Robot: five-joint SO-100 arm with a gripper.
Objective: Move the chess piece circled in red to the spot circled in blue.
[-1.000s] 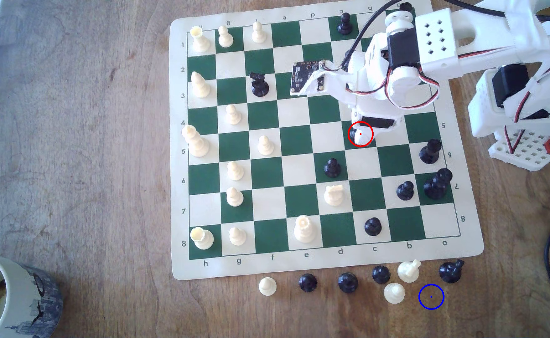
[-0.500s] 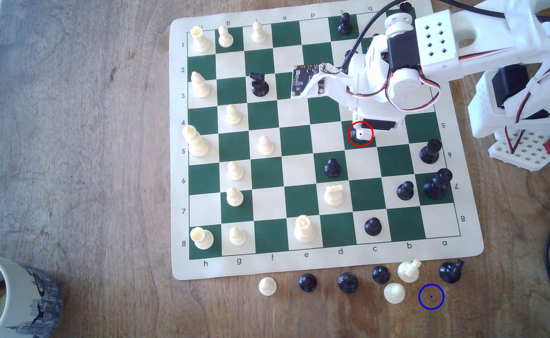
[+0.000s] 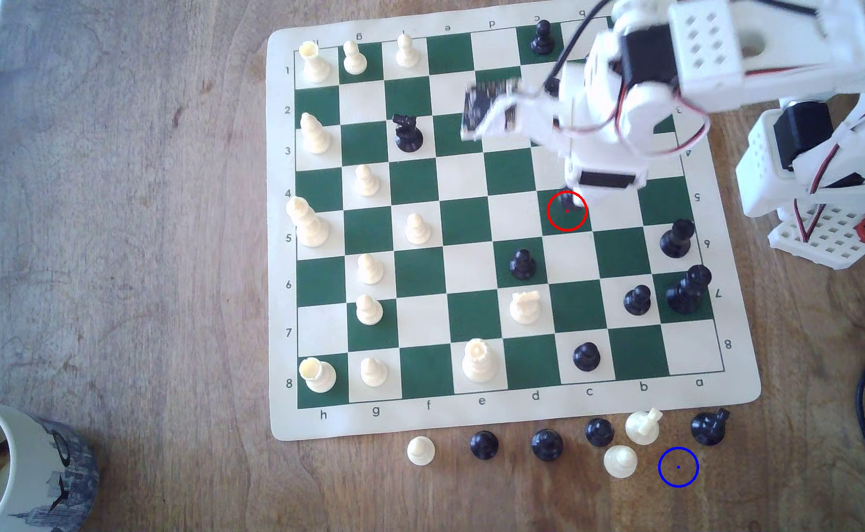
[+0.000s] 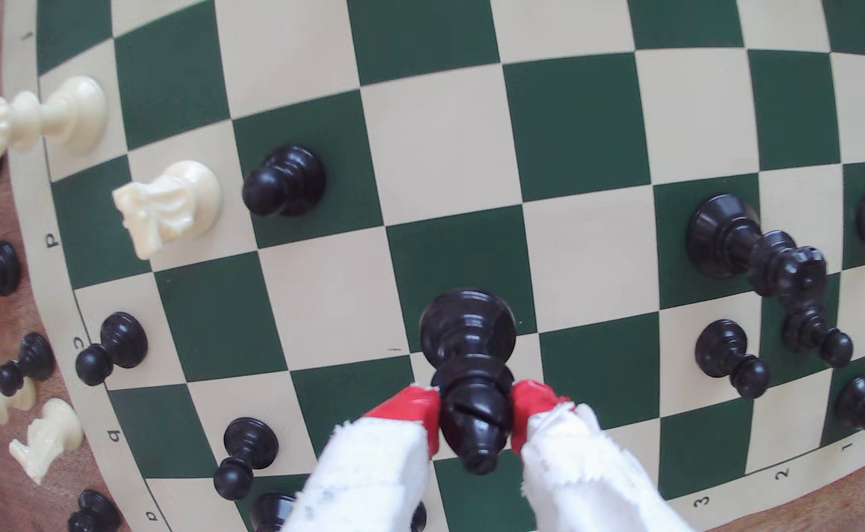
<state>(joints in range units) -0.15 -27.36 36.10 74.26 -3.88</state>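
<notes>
The chess piece circled in red (image 3: 566,200) is a glossy black piece with a slim body and a pointed, slotted head (image 4: 476,409). My gripper (image 4: 476,417) is shut on its head, one red fingertip (image 4: 412,406) on each side. In the exterior view the gripper (image 3: 571,203) hangs at the upper rim of the red ring, over a green square in the board's right half. The piece's round base (image 4: 466,325) looks raised a little off the board. The spot circled in blue (image 3: 678,467) is bare wood below the board's lower right corner.
The green and cream chess mat (image 3: 471,414) carries several white and black pieces. A black pawn (image 3: 522,264) stands nearest below the gripper. Captured pieces line the wood under the mat, with a black knight (image 3: 709,426) and a white piece (image 3: 620,461) flanking the blue ring. A mug (image 3: 21,465) sits at the lower left.
The arm has risen and drawn back toward the top of the exterior view, blurred by motion. The black piece has gone with it from the ring's centre to its upper rim.
</notes>
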